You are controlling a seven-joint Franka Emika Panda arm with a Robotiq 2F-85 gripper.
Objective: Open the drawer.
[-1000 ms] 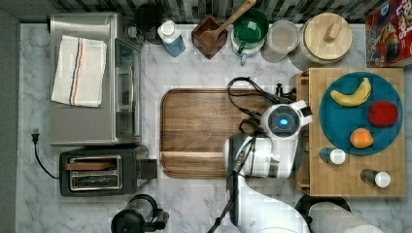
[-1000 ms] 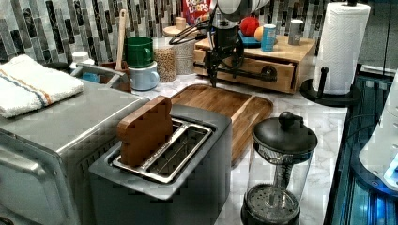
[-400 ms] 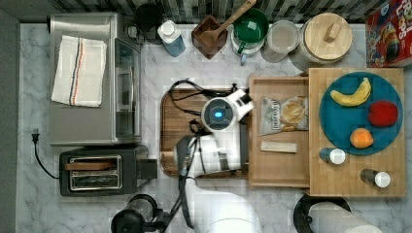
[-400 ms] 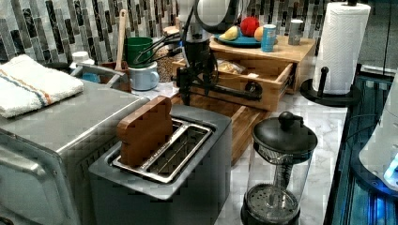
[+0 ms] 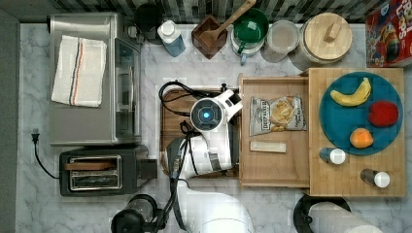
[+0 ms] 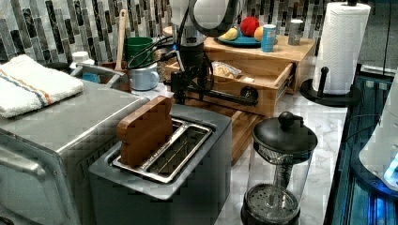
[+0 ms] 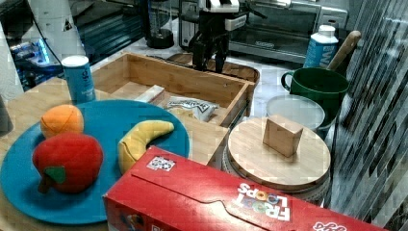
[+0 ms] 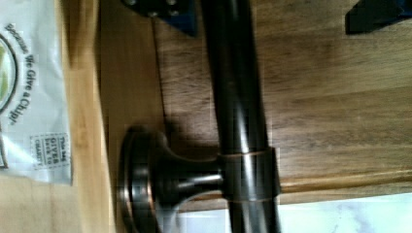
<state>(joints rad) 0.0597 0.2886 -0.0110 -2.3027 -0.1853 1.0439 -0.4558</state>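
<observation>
Drawer stands pulled well out of the wooden box, toward the top view's left, its front edge over the dark cutting board. Inside it: a bag of chips and a small pale bar, lying apart from each other.

Long black handle runs across the drawer front (the wrist view has it close up: bar and one round mounting post, board beneath).

Gripper hangs straight down at the handle, at the end nearer the green mug in the left view. In the wrist view the two fingertips sit on either side of the bar with a gap showing on the far one; jaws spread, not clamped.

On top of the box: blue plate with banana, red fruit and orange.

Toaster sits in the left view's foreground.
</observation>
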